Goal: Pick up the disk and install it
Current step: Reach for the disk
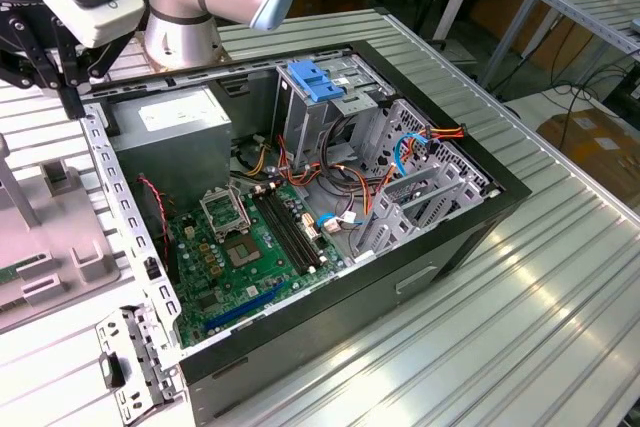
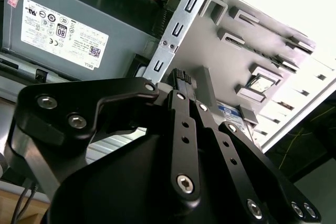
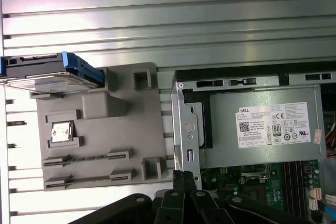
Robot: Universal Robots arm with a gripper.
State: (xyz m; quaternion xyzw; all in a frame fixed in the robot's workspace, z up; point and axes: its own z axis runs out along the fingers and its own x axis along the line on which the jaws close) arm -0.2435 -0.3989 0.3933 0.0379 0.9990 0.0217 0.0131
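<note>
The ribbed metal table (image 3: 168,19) carries the open computer case (image 1: 330,327) and, on the exterior view's left of it, a grey tray (image 3: 100,129). The disk (image 3: 47,74) lies untouched at the tray's end away from the gripper (image 3: 184,174), which hangs over the case rim. Its jaws seem closed and empty. We think closed jaws could push the disk off the tray, and the rim leaves little room.

Blue-railed disk (image 3: 50,74) on grey fixture (image 3: 131,124)
</note>
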